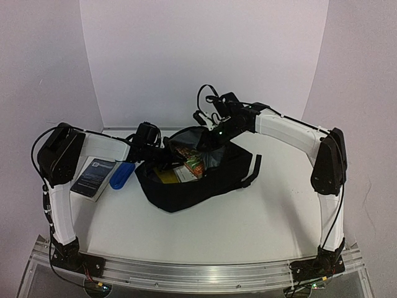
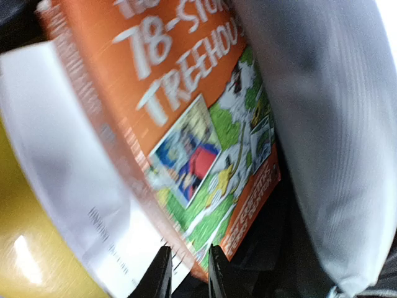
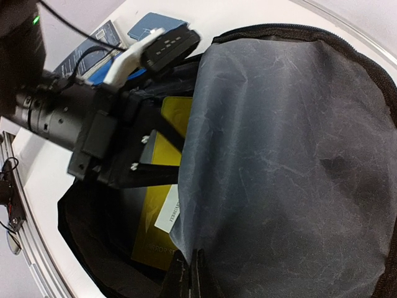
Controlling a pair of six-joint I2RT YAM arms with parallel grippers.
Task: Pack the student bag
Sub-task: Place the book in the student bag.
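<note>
bag: the student bag (image 1: 186,194) sits mid-table (image 1: 260,217) between the 2 arms. Its mouth is open upward and its long side runs roughly left to right.
inside: an orange 78-Storey Treehouse book (image 2: 186,118) leans on a white book with a yellow one beyond it, all tucked against the grey lining (image 3: 279,155).
right gripper (image 3: 189,274): clamped tight on the lining's edge, holds that flap up so the mouth gapes.
left gripper (image 2: 186,276): poked down inside the bag, jaws a sliver apart at the Treehouse book's bottom corner. Honestly can't tell if it's pinching it or has let go.
outside: a blue case (image 1: 122,175) and a dark booklet (image 1: 94,176) lie just left of the bag, side by side.
what matters next: my guess is those 2 go in next. They're on the left arm's side and the mouth lies to their right, so the left arm is nearer.
</note>
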